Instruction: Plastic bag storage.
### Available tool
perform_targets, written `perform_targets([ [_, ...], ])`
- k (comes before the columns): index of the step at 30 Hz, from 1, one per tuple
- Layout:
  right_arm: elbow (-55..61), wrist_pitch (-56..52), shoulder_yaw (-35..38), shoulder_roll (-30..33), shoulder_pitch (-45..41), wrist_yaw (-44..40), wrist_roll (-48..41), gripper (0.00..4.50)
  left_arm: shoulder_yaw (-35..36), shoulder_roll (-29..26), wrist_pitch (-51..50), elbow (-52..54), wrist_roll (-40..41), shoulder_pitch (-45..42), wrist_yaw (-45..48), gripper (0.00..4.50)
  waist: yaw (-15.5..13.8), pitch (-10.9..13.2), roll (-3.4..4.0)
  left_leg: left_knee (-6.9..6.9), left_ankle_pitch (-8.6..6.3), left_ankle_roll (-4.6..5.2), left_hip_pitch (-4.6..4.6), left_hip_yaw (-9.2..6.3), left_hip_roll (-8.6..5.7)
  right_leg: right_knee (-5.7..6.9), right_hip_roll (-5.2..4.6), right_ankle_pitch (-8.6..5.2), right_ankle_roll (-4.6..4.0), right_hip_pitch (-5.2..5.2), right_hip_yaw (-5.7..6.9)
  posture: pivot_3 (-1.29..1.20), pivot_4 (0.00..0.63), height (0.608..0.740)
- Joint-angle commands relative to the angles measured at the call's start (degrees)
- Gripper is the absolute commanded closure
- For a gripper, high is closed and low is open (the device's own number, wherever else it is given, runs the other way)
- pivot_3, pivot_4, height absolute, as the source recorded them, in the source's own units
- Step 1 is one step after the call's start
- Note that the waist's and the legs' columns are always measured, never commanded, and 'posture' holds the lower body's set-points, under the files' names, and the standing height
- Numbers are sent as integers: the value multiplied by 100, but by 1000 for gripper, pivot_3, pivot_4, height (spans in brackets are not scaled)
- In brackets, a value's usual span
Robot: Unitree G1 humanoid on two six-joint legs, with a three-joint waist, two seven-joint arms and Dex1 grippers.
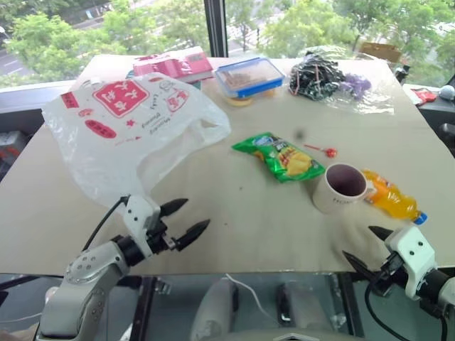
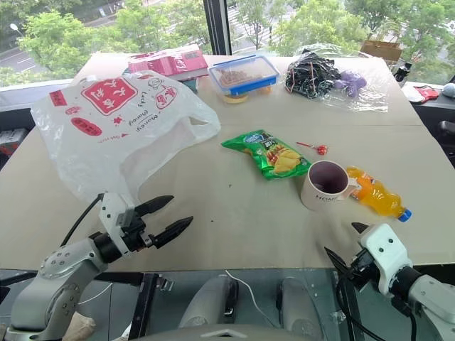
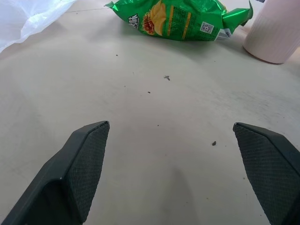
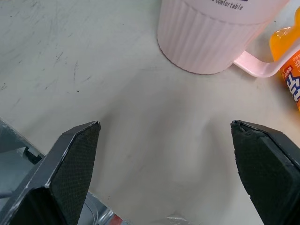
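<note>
Plastic bag (image 1: 131, 128) handling has not begun: the big translucent white carrier with red labels lies spread and puffed in the upper left of the head views, on the beige table (image 1: 234, 234), its cut-out handle opening facing the centre of the frame. Both grippers are spread wide and hold nothing. The left gripper (image 1: 183, 221) hovers at the lower left, just below the bag's near edge and apart from it; the right gripper (image 1: 366, 249) sits at the lower right, by the table's front edge, near the pink mug (image 1: 341, 188) and well apart from the bag.

To do this step well, I judge the left arm should go first, since it is the closer one. It should aim for the bag's near hem or the handle loop, where the film is doubled and gives the fingers something to bite, rather than the smooth ballooned middle, which would likely slip away. A low, flat approach along the table should trap the film between the fingers.

The right arm has further to travel, and its path toward the bag runs past the mug, the orange drink bottle (image 1: 391, 199) and the green snack packet (image 1: 281, 156); lifting clear of them first would avoid knocking the mug over. Thin film tends to billow, so slow gathering and pressing air out should help folding.
</note>
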State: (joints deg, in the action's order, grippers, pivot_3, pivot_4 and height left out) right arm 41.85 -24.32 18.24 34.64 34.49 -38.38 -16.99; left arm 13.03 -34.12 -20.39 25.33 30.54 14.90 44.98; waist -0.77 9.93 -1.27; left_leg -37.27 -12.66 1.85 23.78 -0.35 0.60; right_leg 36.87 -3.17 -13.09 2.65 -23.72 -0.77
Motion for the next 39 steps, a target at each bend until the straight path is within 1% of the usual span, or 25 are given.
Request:
perform_targets([
  [1, 207, 124, -1, 31, 24, -84, -68, 0, 94, -45, 36, 168, 42, -124, -34, 55, -1, 0, 0, 0, 0, 0, 0, 0, 0, 0, 0, 0, 0, 0, 0, 0, 150, 740],
  [15, 494, 629, -364, 23, -352, -351, -226, 0, 37, 40, -266, 521, 272, -431, -402, 55, -2, -2, 1, 0, 0, 1, 0, 3, 0, 0, 5, 0, 0, 0, 10, 0, 150, 740],
  [19, 680, 913, -559, 91, -495, -556, -281, 0, -54, 72, -194, 727, 79, -537, -572, 55, -1, -2, 1, 0, 0, 1, -1, 6, -1, 0, 6, 1, 1, 0, 8, 0, 150, 740],
  [23, 917, 931, -720, 173, -858, -720, -642, 0, -72, 133, -103, 934, -582, -857, -1261, 55, -4, -3, -1, -1, 0, 2, -2, 3, -1, 0, 15, 1, 1, 1, 11, 0, 150, 740],
  [24, 934, 896, -763, 200, -1009, -738, -725, 0, -111, 95, -110, 956, -893, -920, -1482, 55, -1, -5, -3, -1, 0, 2, -3, 4, -1, 0, 19, 1, 1, 3, 10, 0, 150, 740],
  [26, 927, 827, -844, 253, -1293, -758, -843, 0, -226, -52, -207, 976, -1705, -1026, -1999, 55, 3, -5, -5, -1, 0, 2, -6, 8, -2, 0, 32, 2, 2, 4, 6, 0, 150, 740],
  [28, 839, 750, -931, 293, -1647, -738, -945, 0, -338, -256, -219, 984, -2785, -1195, -2623, 55, 0, -4, -6, -1, 0, 2, -5, 9, -3, 0, 35, 4, 0, 4, 6, 0, 150, 740],
  [30, 773, 702, -1005, 329, -1891, -749, -1017, 0, -418, -451, -555, 1080, -3229, -1340, -2777, 55, -2, -4, -9, -1, 0, 2, -4, 5, -3, 0, 40, 7, -5, 4, 8, 0, 150, 740],
  [32, 697, 681, -1072, 387, -2117, -815, -1076, 0, -550, -612, -1130, 1184, -3788, -1570, -2999, 55, -10, -3, -9, -1, 0, 2, -4, 4, -3, 0, 41, 13, -15, 4, 9, 0, 150, 740],
  [34, 606, 681, -1139, 421, -2301, -829, -1071, 0, -692, -701, -1526, 1155, -4226, -1764, -3115, 55, -9, -3, -11, -1, 0, 2, -1, 2, -5, 0, 40, 13, -15, 4, 11, 0, 150, 740],
  [39, 482, 683, -1225, 454, -2550, -723, -982, 0, -1012, -770, -2205, 971, -4706, -2032, -2984, 55, -2, -3, -11, 0, 0, 2, -2, 4, -8, 0, 38, 16, -19, 3, 8, 0, 150, 740],
])
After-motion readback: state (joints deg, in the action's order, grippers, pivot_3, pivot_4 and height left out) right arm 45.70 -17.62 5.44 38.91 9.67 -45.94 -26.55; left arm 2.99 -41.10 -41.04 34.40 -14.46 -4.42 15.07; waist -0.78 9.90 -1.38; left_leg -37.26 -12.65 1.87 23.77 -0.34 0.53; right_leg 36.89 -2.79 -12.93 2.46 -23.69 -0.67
